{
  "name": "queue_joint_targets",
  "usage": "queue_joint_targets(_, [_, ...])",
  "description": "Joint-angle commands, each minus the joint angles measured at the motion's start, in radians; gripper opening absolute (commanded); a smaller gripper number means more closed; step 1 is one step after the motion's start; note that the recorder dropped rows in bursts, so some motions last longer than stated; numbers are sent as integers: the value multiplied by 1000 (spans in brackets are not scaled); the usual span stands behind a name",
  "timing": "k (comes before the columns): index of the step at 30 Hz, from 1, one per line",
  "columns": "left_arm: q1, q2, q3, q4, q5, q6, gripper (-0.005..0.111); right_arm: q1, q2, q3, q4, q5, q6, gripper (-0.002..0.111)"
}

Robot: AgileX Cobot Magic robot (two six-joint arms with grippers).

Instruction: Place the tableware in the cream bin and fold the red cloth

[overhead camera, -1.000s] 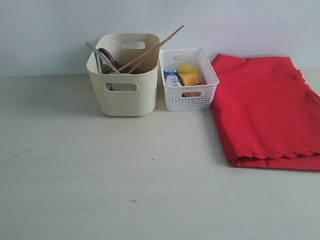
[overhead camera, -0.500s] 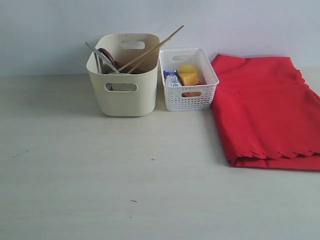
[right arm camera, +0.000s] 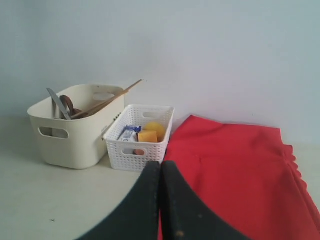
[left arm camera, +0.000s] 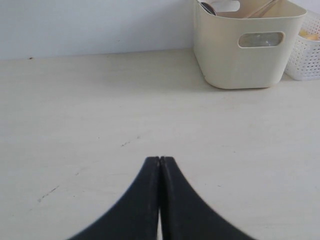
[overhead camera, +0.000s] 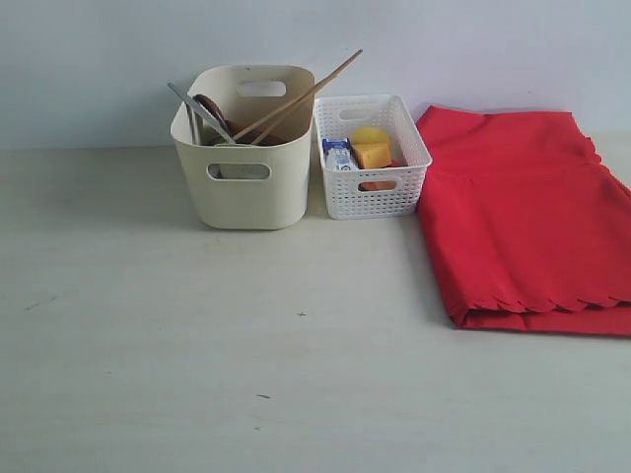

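Note:
The cream bin [overhead camera: 245, 182] stands at the back of the table and holds tableware: two wooden chopsticks [overhead camera: 306, 94] lean out over its rim, and a silver knife [overhead camera: 197, 108] and a dark spoon [overhead camera: 209, 105] stick up inside. To its right the red cloth [overhead camera: 523, 217] lies folded flat, scalloped edge toward the front. My left gripper [left arm camera: 159, 160] is shut with nothing in it, over bare table well short of the bin [left arm camera: 245, 50]. My right gripper [right arm camera: 160, 164] is shut and empty, near the edge of the cloth [right arm camera: 235, 175]. Neither gripper shows in the exterior view.
A white lattice basket [overhead camera: 373, 192] sits between the bin and the cloth, holding a yellow wedge [overhead camera: 373, 154], a small carton [overhead camera: 338, 156] and other food. A pale wall runs behind everything. Bare tabletop [overhead camera: 246, 345] spreads across the front.

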Motion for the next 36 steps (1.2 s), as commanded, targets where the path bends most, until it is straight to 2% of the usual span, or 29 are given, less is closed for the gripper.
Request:
queue_joint_targets(1, [2,-6,2,-5,-11,-5,0,0,-34,126,-115,-87,70,0])
queue_joint_targets(4, [2,-6,2,-5,-11,-5,0,0,-99,225,-357,-105,313,0])
queue_joint_targets(6, [2,-6,2,-5,-11,-5,0,0,-120,276,-420,-131,370,0])
queue_joint_targets(10, [2,-6,2,-5,-11,-5,0,0,-120,351,-421,-161,369,0])
queue_joint_targets(36, [2,-6,2,-5,-11,-4,0,0,-120,351,-417,-164,367,0])
